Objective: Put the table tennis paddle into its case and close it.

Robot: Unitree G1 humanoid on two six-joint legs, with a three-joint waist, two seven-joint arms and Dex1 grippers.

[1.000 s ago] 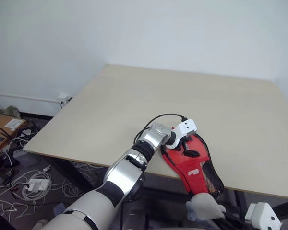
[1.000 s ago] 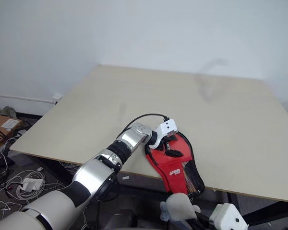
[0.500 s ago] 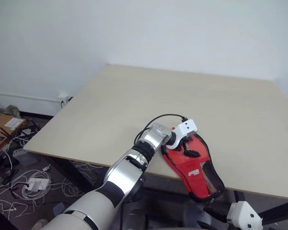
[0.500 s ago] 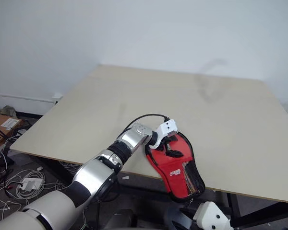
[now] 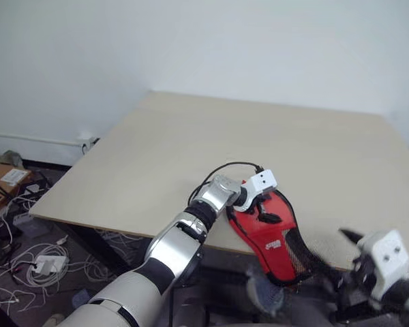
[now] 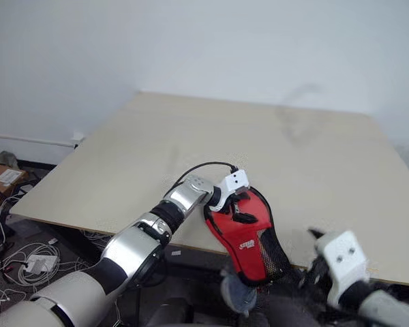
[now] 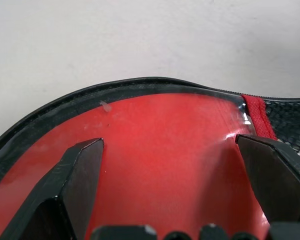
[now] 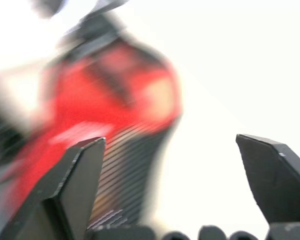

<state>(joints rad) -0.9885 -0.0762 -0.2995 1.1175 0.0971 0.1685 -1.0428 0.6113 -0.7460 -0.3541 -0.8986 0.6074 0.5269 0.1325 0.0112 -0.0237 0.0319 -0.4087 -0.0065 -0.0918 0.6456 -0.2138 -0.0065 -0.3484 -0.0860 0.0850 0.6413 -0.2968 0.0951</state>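
The red case (image 5: 271, 238) lies flat at the table's near edge, and its black mesh handle end (image 5: 296, 255) reaches the edge. My left gripper (image 5: 267, 210) hovers open over the round end, its two fingers (image 7: 82, 175) spread wide above the red face. At the near right, my right gripper (image 5: 354, 246) is up beside the handle end, blurred. It is open, nothing lies between its fingers (image 8: 80, 180), and the case is ahead of it. The table tennis paddle is hidden or out of view.
The pale wooden table (image 5: 259, 143) stretches bare behind the case to a white wall. A blurred grey rounded object (image 5: 260, 294) sits below the table edge, under the case. Cables and a power strip (image 5: 37, 262) lie on the floor at the left.
My right gripper has come up from below the table edge to beside the case's handle end, and it has opened. The grey object has shifted left. My left gripper has stayed over the case.
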